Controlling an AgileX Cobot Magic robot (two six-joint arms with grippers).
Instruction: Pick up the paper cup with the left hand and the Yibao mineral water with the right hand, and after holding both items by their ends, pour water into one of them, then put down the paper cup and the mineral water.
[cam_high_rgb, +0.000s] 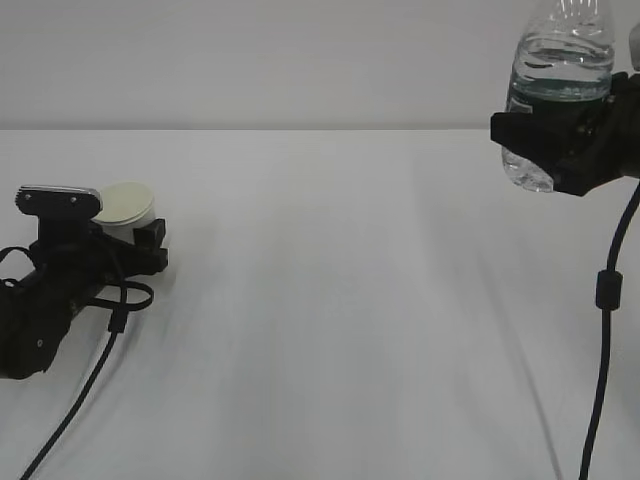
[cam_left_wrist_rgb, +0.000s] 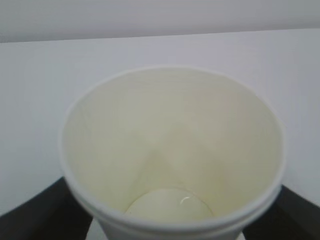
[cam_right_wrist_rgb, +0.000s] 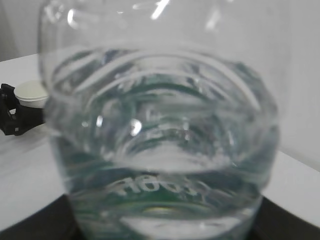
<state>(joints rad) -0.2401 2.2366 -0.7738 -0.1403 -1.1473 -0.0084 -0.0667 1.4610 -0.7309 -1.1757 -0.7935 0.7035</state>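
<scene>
Paper cup (cam_high_rgb: 127, 207) stood on your counter (cam_high_rgb: 330, 300) at left, between the left hand's (cam_high_rgb: 150, 245) spread jaws; your right hand (cam_high_rgb: 560, 150) pinched the Yibao mineral water (cam_high_rgb: 558, 70) in its jaws, raised at far right.

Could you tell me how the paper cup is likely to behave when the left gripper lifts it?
The paper cup looks empty, so it is probably very light. Its thin walls would likely dent under a hard squeeze by the left gripper. Being tapered and light, it may tip easily if nudged.
</scene>
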